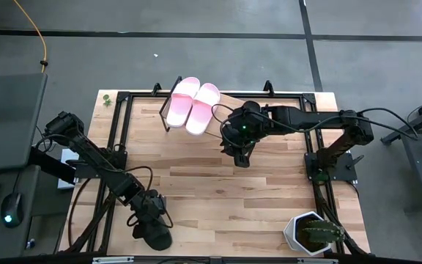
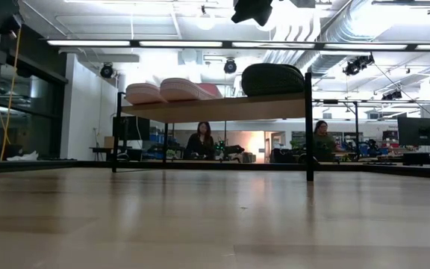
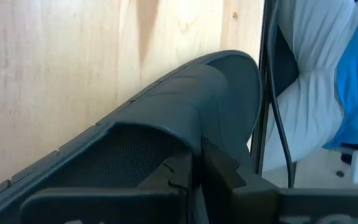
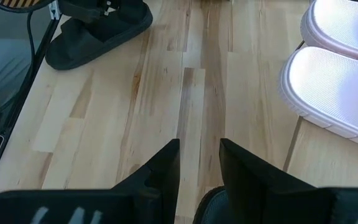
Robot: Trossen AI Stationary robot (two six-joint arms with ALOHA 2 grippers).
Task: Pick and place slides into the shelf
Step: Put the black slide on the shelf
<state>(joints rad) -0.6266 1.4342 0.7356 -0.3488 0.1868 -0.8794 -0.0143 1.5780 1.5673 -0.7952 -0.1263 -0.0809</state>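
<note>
High view, from the left: the left gripper [image 1: 152, 229] sits low at the near-left edge of the bench [image 1: 218, 198], its fingers closed on a black slide [image 1: 156, 236] that lies on the wood. Left wrist view confirms it, the fingers [image 3: 219, 168] pinched together over the strap of that black slide [image 3: 185, 106], whose toe points ahead of them toward the bench edge. Far ahead of those fingers, at the back of the bench, two pink slides [image 1: 194, 105] lie side by side, touching, on the left part of the slanted shelf [image 1: 226, 103]. Just right of the pink pair, the right gripper [image 1: 242, 158] hangs over the shelf's front edge. Its fingers [image 4: 166, 162] stand parted with bare bench showing between them and nothing held. A second black slide [image 2: 273, 78] shows in the low view, resting on the shelf to the right of the pink ones and directly beneath the right arm. At the near-right corner stands a potted plant [image 1: 313, 235].
</note>
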